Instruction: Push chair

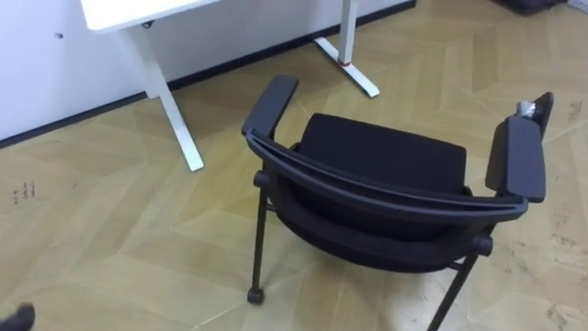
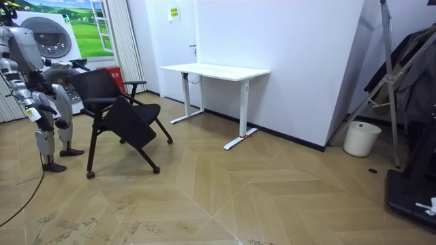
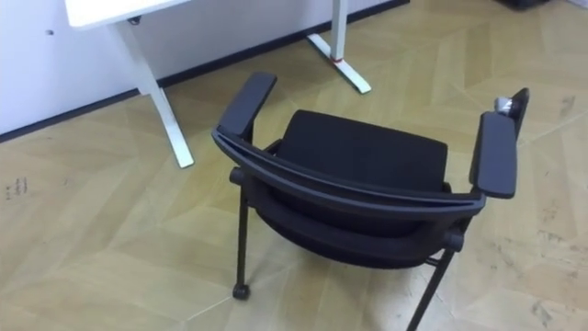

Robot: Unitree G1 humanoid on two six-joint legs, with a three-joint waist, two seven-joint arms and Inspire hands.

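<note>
Both my hands (image 2: 39,114) are open. The chair (image 1: 386,156) stands on the floor (image 1: 92,230) just before the robot, back rail (image 1: 367,182) nearest. It looks light, stiff and wheeled, so I would press level on that rail, toward the bench (image 1: 138,11) beyond.

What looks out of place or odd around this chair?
Nothing is spilled or visibly broken. The black chair stands out on the open floor, skewed to the white desk rather than tucked under it. In the room view its folded writing tablet slopes downward at the side. The floor shows dull scuff marks.
</note>
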